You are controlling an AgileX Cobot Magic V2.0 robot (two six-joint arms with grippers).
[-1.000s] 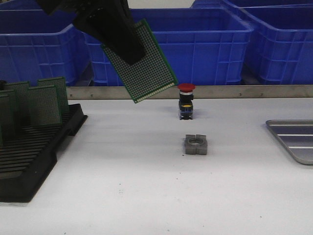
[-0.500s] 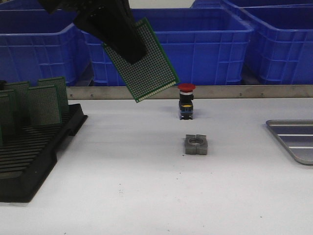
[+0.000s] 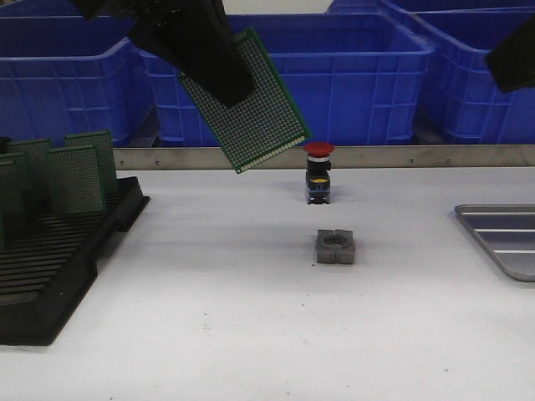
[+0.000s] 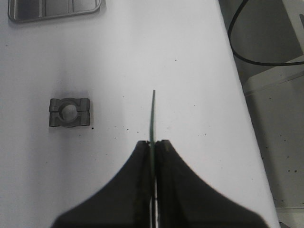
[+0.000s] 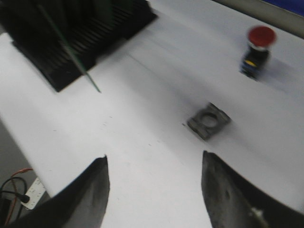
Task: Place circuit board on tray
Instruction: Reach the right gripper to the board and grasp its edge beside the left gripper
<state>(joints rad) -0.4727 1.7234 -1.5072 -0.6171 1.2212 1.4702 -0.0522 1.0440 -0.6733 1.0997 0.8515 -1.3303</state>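
Note:
My left gripper is shut on a green perforated circuit board and holds it tilted, high above the table left of centre. In the left wrist view the board shows edge-on between the shut jaws. The silver-grey tray lies at the table's right edge, partly cut off; its corner also shows in the left wrist view. My right gripper is open and empty; only a dark part of that arm shows at the upper right of the front view. The held board also shows in the right wrist view.
A black slotted rack with several upright green boards stands at the left. A red-capped push button and a grey metal clamp block sit mid-table. Blue plastic bins line the back behind a metal rail.
My left gripper still holds the board in the same place. The right arm has come into the front view at the upper right.

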